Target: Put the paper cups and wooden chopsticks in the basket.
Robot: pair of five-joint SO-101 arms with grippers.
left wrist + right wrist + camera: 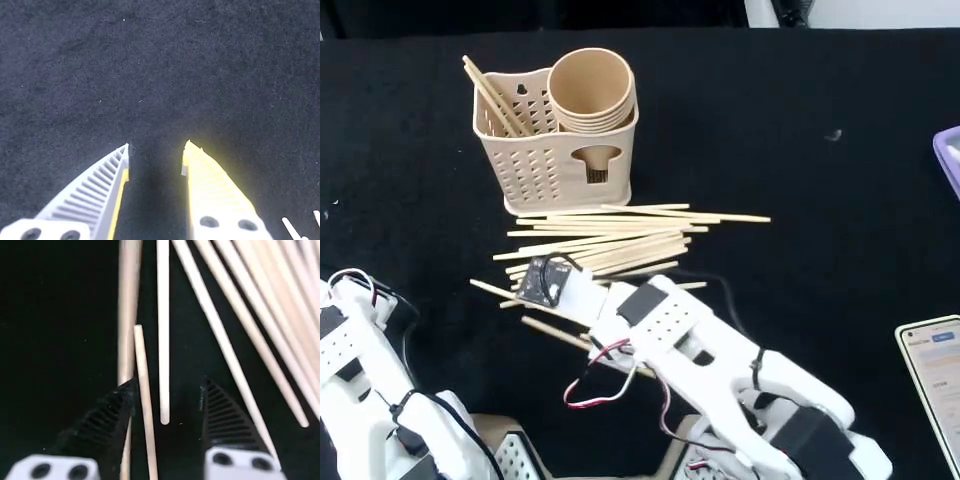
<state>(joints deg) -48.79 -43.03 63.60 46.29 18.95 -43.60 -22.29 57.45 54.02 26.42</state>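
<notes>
Fingertips of the left gripper (155, 147) were parted over bare black cloth (150, 60) at the near left of the table, so that gripper was open and held nothing. At the near right edge a phone (932, 375) lay face up. A little farther in, toward the middle, the right gripper (168, 385) was open too, low over the near side of the loose chopsticks (620, 240). Two sticks ran into the gap between its fingers, and it gripped neither. Beyond it the rest of the pile lay fanned flat on the cloth, its farthest sticks just in front of the basket (550, 165). Farthest off, the beige basket stood upright. A nested stack of paper cups (592, 85) sat in its right part, and a few more chopsticks (495, 95) leaned in its left corner, their ends above the rim.
</notes>
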